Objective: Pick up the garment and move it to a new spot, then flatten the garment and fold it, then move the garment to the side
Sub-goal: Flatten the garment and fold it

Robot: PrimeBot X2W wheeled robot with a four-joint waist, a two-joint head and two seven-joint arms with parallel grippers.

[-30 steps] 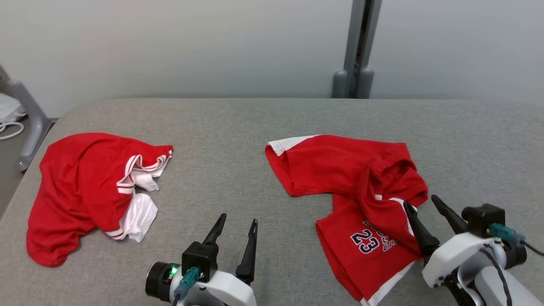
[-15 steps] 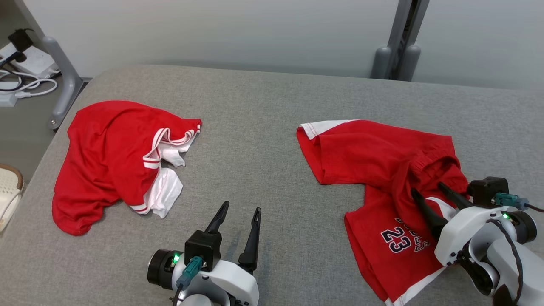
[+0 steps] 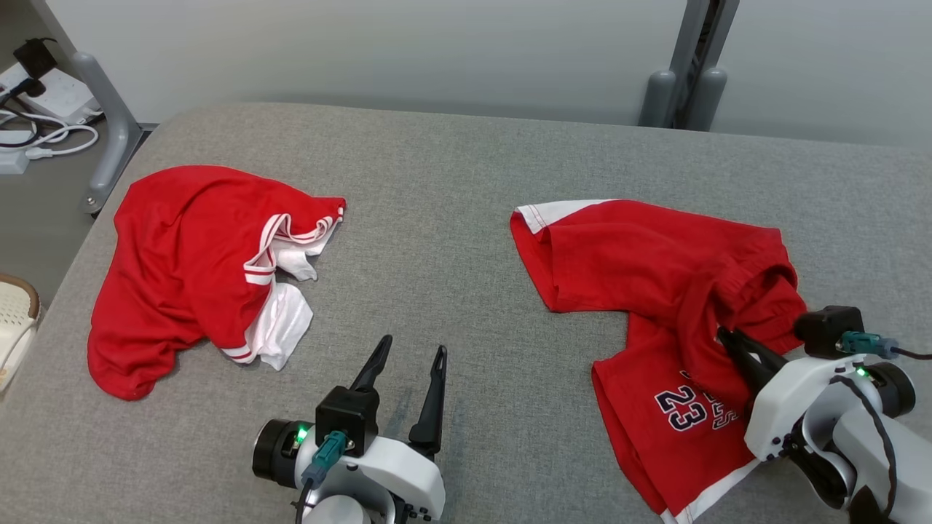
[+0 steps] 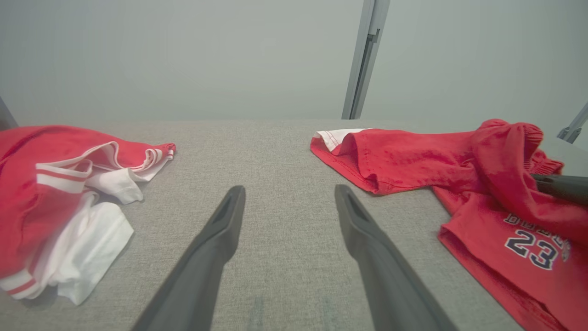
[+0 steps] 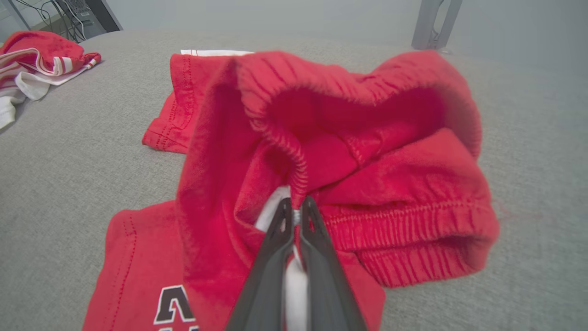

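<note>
The right hand [image 3: 723, 335] is pinching shut on the red cotton shorts with white trim and a navy 23 [image 3: 641, 255]. Its fingers are gripping a thin fold right at the gathered elastic waistband, which is clearest from the right wrist view. The shorts are lying crumpled on the right side of the grey fabric-covered counter [image 3: 451, 167].

The bite is looking shallow to me. On a lift the edge could be slipping free, or one layer could be rising while the rest is dragging and twisting into a worse heap.

The left hand [image 3: 413, 346] is hovering wide open over bare counter, holding nothing. It is sitting between the shorts and a second crumpled red-and-white garment [image 3: 182, 269], which is lying well apart on the left.
</note>
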